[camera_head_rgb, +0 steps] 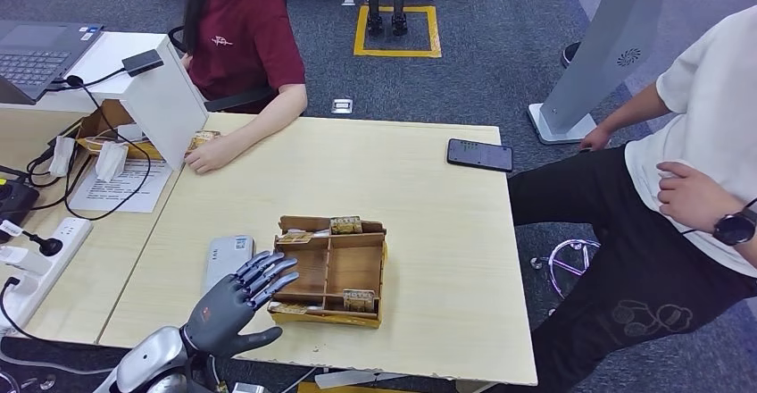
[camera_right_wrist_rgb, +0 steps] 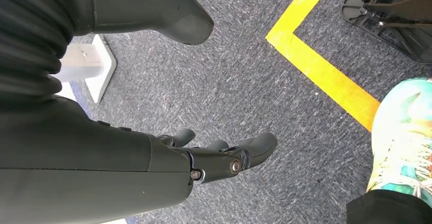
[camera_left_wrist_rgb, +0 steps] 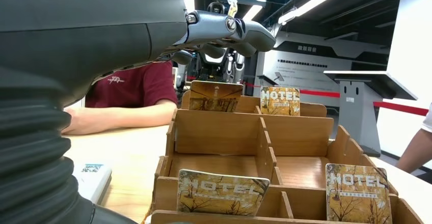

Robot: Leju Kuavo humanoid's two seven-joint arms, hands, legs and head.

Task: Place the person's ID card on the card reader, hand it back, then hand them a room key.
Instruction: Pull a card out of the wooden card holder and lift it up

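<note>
My left hand [camera_head_rgb: 234, 306] hovers over the table's near left part with its fingers spread and nothing in them, their tips above the left edge of the wooden key box [camera_head_rgb: 330, 271]. The box holds several HOTEL room key cards [camera_left_wrist_rgb: 222, 192] standing in its slots. A grey card reader [camera_head_rgb: 226, 258] lies flat just beyond my left hand, left of the box. My right hand [camera_right_wrist_rgb: 224, 160] hangs over the grey carpet with its fingers loosely apart, holding nothing. The left wrist view shows my hand [camera_left_wrist_rgb: 224, 28] above the box [camera_left_wrist_rgb: 219, 132].
A person in a dark red shirt [camera_head_rgb: 239, 36] sits at the far left with a hand on the table. Another person in a white shirt [camera_head_rgb: 705, 143] sits at the right. A black phone [camera_head_rgb: 480, 154] lies at the far right edge. Cables and a power strip [camera_head_rgb: 36, 259] crowd the left desk.
</note>
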